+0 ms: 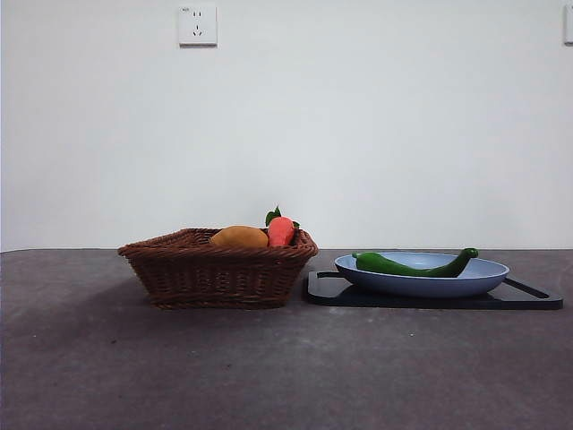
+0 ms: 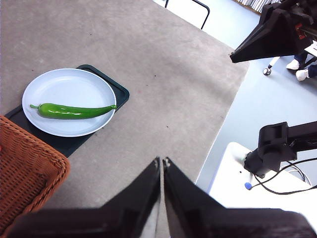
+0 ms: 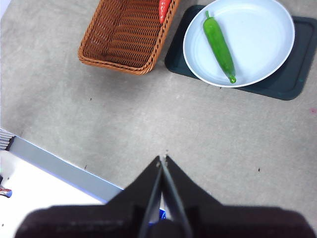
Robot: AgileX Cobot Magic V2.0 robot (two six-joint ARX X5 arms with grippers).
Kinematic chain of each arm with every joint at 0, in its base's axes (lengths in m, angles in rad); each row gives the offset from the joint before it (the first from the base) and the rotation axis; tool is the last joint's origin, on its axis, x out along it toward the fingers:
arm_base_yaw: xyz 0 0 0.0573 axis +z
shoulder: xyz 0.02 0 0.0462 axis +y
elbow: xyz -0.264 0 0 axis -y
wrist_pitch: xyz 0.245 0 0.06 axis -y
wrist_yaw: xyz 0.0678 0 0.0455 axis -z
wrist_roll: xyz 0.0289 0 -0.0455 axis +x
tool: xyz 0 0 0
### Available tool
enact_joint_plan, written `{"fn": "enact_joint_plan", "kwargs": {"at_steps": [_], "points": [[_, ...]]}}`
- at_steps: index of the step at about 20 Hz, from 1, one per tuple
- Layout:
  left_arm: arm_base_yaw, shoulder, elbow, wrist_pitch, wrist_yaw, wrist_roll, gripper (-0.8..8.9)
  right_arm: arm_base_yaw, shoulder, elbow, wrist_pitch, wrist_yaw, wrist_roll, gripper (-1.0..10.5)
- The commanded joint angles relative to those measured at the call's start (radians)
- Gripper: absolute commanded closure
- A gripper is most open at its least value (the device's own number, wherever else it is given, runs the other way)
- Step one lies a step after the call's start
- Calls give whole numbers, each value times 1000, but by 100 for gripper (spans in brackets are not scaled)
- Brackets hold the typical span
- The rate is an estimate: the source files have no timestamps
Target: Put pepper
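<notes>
Front view: no arms in sight, just the pepper (image 1: 414, 265) lying lengthwise in a shallow pale blue plate (image 1: 483, 279), tip curled up past the rim. The plate sits on a flat black tray (image 1: 528, 296), right beside a brown wicker basket (image 1: 215, 273) holding an orange-yellow fruit (image 1: 239, 237) and a red-orange carrot-like piece with green leaves (image 1: 281, 230). Wall socket (image 1: 198, 25) up on the white wall.

Wrist views add the top-down layout: the pepper is glossy, slender, slightly curved, and spans most of the round plate. The tray has rounded corners; the basket is rectangular with a woven rim. The tabletop (image 3: 99, 129) is grey and speckled.

Left gripper (image 2: 162, 163) hangs high over bare table, well apart from the plate, jaws pressed together, holding nothing. Right gripper (image 3: 162, 159) likewise hangs high, jaws closed to a point, empty. The left wrist view alone shows the other arm's black parts beyond the table edge.
</notes>
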Motion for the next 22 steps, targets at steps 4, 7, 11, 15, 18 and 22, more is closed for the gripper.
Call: {"fn": "enact_joint_plan", "kwargs": {"at_steps": [4, 7, 11, 15, 18, 22], "points": [[-4, 8, 18, 16, 2, 10, 806, 2, 17, 18, -14, 6, 36, 936], [-4, 8, 18, 29, 2, 11, 806, -2, 17, 18, -14, 6, 36, 936], [-2, 8, 18, 55, -77, 85, 805, -2, 17, 18, -14, 6, 36, 936], [31, 3, 18, 64, -155, 86, 805, -2, 17, 18, -14, 6, 36, 936], [86, -37, 15, 142, -224, 150, 805, -2, 17, 18, -14, 6, 36, 936], [285, -192, -39, 293, -224, 167, 805, -2, 17, 18, -14, 6, 36, 936]]}}
